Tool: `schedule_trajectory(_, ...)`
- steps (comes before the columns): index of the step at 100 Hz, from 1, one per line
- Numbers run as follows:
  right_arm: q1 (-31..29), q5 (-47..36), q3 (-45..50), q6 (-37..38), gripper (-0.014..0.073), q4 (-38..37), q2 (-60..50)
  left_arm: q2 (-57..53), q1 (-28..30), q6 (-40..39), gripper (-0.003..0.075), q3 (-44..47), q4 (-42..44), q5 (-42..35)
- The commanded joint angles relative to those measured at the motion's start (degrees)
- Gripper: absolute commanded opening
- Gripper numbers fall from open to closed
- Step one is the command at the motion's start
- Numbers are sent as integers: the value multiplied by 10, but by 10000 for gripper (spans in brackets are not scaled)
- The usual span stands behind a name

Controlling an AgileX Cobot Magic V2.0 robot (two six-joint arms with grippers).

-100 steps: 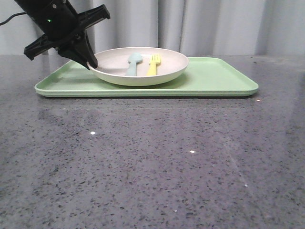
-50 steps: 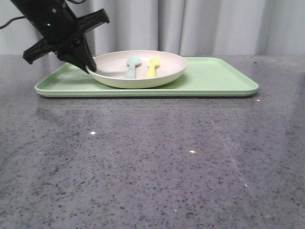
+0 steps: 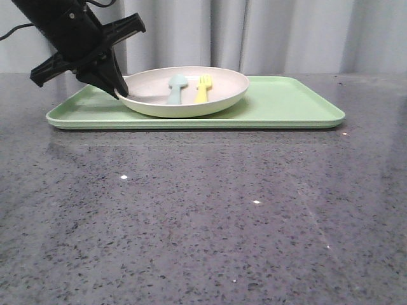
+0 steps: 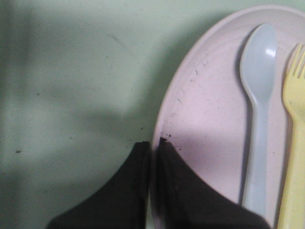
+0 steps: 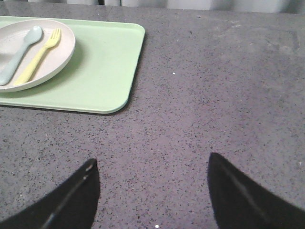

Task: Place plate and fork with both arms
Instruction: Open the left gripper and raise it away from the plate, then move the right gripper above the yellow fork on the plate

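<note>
Two fingers of left tool (image 4: 151, 145) pinched on plate (image 3: 184, 91) rim at 9 o'clock, tips hiding that edge. Fork (image 3: 203, 88) lying in plate beside spoon (image 3: 176, 87), on tray (image 3: 286, 105). Right tool (image 5: 152, 191) spread wide above table (image 3: 203, 216), fingertips in view. No legible writing.

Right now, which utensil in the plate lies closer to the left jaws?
The pale blue spoon; the yellow fork lies beyond it, farther from the left gripper pinching the plate rim.
</note>
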Motion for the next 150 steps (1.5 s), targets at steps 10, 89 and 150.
schedule_trajectory(10, -3, -45, -19, -2, 490, 1, 8, -32, -5, -7, -9, -16, -18, -30)
schedule_trajectory(89, -3, -45, -19, -2, 490, 1, 8, -95, -5, -7, 463, -18, 39, -45)
schedule_trajectory(150, -3, -45, -19, -2, 490, 1, 8, -333, 89, -7, 463, 70, 263, -2)
